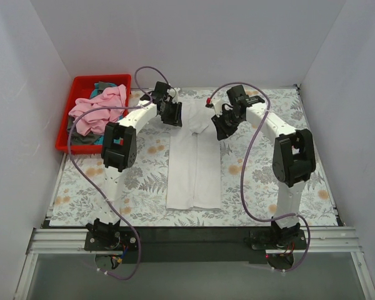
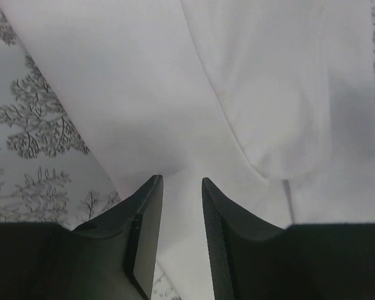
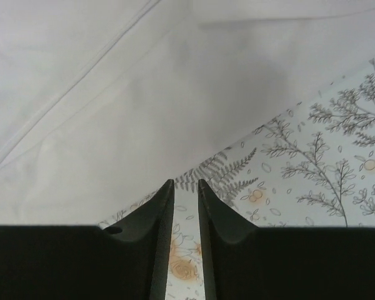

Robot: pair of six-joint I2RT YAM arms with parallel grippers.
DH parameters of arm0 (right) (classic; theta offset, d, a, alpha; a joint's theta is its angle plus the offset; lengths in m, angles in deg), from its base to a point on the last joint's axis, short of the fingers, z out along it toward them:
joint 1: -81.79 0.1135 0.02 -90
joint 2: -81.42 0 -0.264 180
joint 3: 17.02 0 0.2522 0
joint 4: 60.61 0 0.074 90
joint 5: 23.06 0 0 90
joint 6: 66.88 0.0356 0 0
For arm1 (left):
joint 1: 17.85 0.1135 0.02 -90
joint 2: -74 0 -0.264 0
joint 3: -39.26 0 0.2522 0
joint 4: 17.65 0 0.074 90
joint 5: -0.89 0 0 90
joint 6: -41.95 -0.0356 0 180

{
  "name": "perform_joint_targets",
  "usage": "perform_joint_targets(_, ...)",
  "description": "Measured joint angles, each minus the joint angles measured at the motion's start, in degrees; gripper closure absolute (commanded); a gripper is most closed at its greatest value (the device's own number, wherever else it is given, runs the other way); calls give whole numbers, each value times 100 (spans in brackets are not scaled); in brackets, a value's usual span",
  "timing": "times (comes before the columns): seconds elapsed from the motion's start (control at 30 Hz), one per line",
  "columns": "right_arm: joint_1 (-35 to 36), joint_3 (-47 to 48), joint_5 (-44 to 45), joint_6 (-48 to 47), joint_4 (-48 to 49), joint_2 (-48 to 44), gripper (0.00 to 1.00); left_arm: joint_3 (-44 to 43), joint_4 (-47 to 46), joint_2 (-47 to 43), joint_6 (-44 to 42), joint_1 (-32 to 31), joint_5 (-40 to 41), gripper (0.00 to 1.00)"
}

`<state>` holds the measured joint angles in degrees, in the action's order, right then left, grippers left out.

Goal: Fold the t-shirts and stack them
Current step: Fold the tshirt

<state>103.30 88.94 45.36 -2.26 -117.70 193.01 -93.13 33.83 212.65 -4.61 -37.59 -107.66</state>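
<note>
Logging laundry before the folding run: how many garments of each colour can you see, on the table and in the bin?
white t-shirt: 1, laid out on the table
pink t-shirt: 1, on top in the red bin
grey garment: 1, under the pink
teal garment: 1, mostly hidden
Total: 4 visible; the pile may hide more.

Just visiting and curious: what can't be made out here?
1. Top view: the white t-shirt, bits of the side edges hidden behind the left pincer and right pincer.
2. Top view: whatever lies deep in the red bin, under the pink shirt.
3. Wrist views: the shirt's outline, cut off by frame edges.
</note>
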Motion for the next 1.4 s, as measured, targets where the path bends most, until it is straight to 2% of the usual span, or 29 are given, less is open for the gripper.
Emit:
perform_joint_targets(0.13,4,557,42,280,26,501,78,905,-68,-756,109,24,-210,69)
perform_joint_targets(0.33,184,627,74,643,-2,835,84,2083,-280,-1703,297,59,-710,73)
perform_joint_targets(0.6,439,627,350,887,9,1185,89,3093,-424,-1749,544,52,-1060,76)
perform_joint_targets(0.9,321,879,754,1108,111,1580,93,2855,-573,-1399,638,63,-1091,77)
perform_joint_targets(1.4,-52,1980,929,1300,455,2288,92,1576,-866,-496,688,350,-1272,78)
